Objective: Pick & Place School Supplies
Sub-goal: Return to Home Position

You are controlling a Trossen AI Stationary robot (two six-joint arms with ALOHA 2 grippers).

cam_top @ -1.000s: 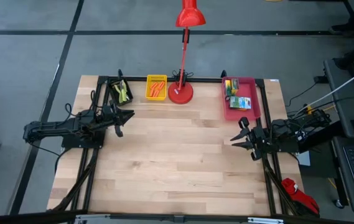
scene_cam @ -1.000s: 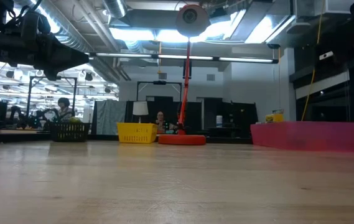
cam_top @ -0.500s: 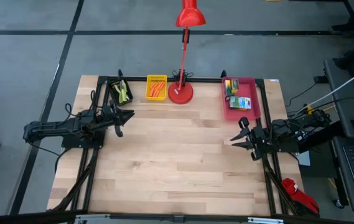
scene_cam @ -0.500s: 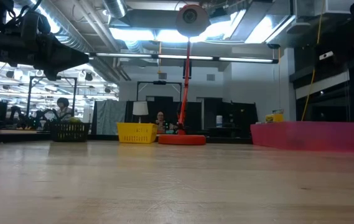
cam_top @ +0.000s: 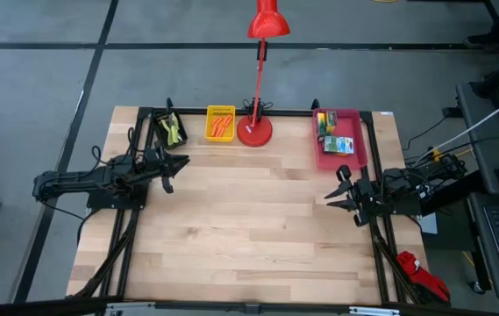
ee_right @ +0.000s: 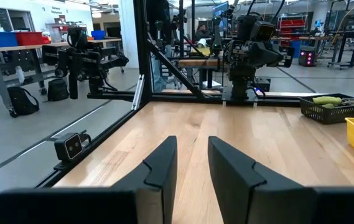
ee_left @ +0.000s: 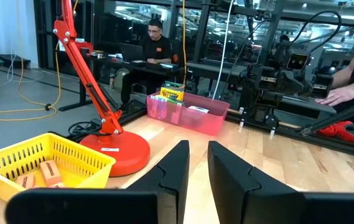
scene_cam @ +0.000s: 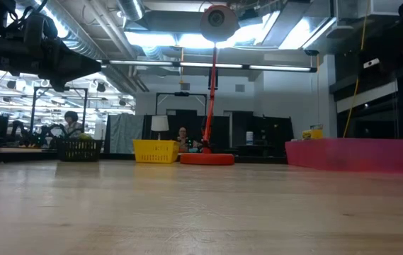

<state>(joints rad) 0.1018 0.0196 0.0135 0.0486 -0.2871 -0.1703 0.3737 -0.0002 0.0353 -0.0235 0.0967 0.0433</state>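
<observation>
Step in hand: return to home, judged all but finished. Both arms are parked at the sides of the table, with the left gripper by the left edge and the right gripper by the right edge.

Jaws: in each wrist view the fingers are seen parted by a narrow gap, with nothing gripped on either side.

Supplies: no loose item is seen on the open wood.
- The crayon boxes are lodged in the pink tray.
- The orange pieces are in the yellow tray.
- The green-handled pliers are in the black tray.
- Exact counts cannot be confirmed from above.

Relative to the jaws: the black tray is near the left gripper, toward the far edge and not touching it. The pink tray is placed likewise beyond the right gripper. Nothing lies between or under either set of jaws.

Next move: no grasp is judged necessary. Only settling into the rest pose is called for, with the trays and the red lamp kept clear.
</observation>
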